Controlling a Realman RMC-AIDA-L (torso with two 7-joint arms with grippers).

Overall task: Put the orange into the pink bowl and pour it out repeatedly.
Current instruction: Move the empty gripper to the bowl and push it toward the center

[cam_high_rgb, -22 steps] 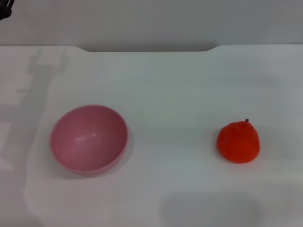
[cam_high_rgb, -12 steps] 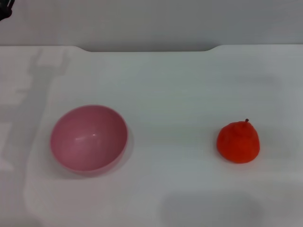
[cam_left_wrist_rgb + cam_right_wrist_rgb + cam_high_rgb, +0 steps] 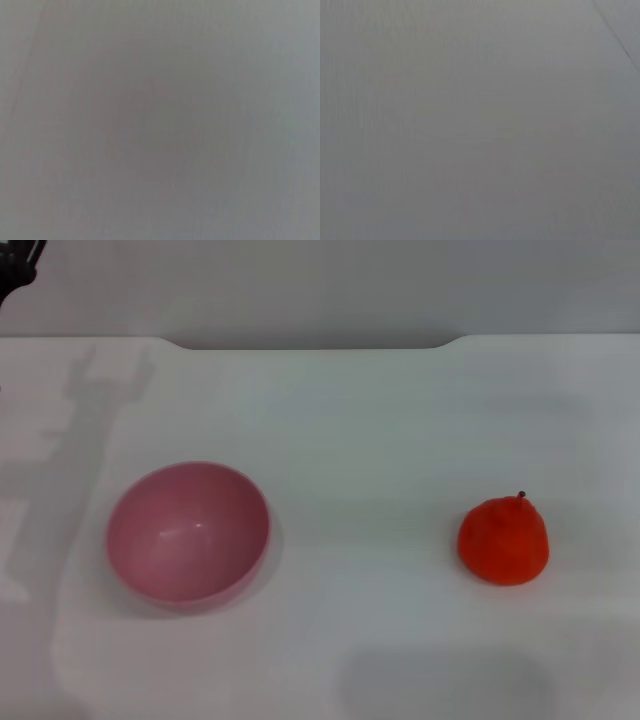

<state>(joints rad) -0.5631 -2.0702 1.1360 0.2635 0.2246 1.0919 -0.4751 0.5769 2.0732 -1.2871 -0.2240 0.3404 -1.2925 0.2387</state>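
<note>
The orange (image 3: 503, 540) sits on the white surface (image 3: 360, 430) over on the right, stem nub up, well apart from the empty pink bowl (image 3: 188, 533) on the left. Only a dark sliver of the left end effector (image 3: 18, 262) pokes in at the top-left corner, but it's open. The right one isn't visible anywhere.

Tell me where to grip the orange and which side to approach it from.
Grip the orange across its round middle, coming straight down from above. It sits alone on the white table, stem nub up, well apart from the pink bowl, so nothing crowds either flank. Its lumpy skin should probably help the hold. Neither end effector is near it yet.
</note>
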